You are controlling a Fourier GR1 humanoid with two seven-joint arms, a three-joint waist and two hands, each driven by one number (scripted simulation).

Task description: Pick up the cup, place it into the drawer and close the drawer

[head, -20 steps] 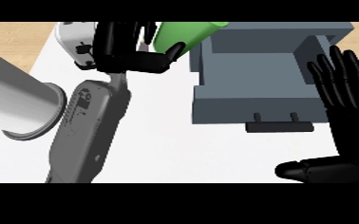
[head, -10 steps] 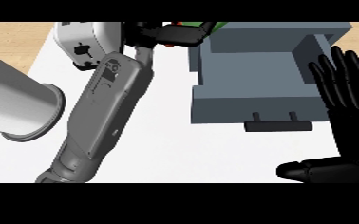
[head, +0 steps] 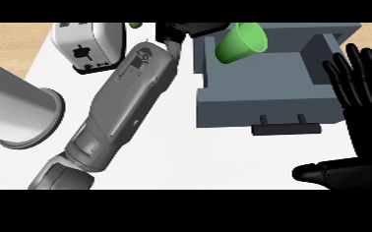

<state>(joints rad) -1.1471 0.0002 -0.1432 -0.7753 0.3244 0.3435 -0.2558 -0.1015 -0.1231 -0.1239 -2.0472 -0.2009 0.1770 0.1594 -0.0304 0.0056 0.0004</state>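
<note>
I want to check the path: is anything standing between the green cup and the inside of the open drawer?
Nothing visible does. The green cup hangs tilted over the open drawer, at the left hand.

The left forearm (head: 120, 113) stretches diagonally up from the lower left, and the left robot hand (head: 185, 31) at its end is mostly hidden, so its fingers cannot be judged. The right robot hand (head: 349, 128) rests open at the right edge, fingers straight and pointing up, thumb out to the left.
</note>
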